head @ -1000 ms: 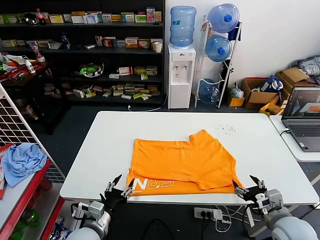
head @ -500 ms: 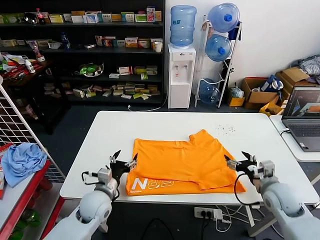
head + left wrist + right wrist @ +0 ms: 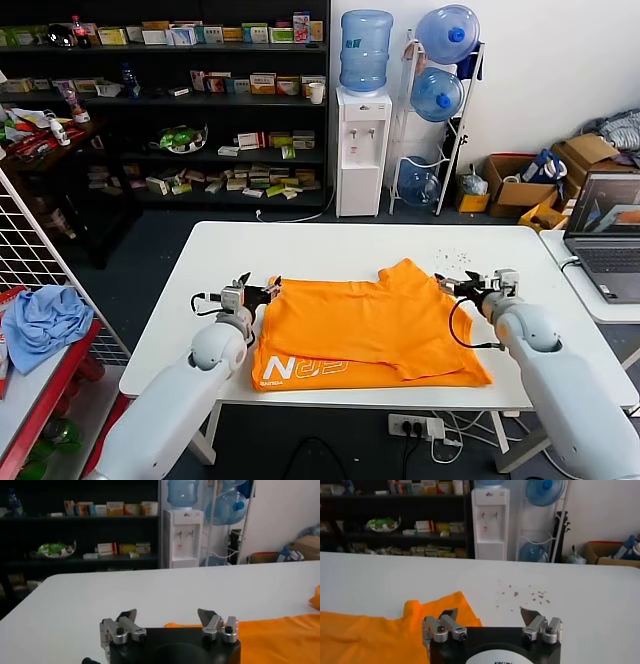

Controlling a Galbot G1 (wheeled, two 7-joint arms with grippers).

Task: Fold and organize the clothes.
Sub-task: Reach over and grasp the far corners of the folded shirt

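Though partly folded, T-shirt (image 3: 365, 325) print "N..."

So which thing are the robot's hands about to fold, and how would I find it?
Look at the big white table in the middle of the room. Lying flat on it is the bright orange T-shirt, partly folded, with the left gripper and right gripper, both open, at its far corners. It is the only orange cloth, with pale letters near its front edge, unlike the light blue cloth off on the rack.

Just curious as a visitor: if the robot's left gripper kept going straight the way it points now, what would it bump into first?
Probably the white table top beyond the orange T-shirt's far corner; the left gripper hovers open just beside it, though depth is unclear.
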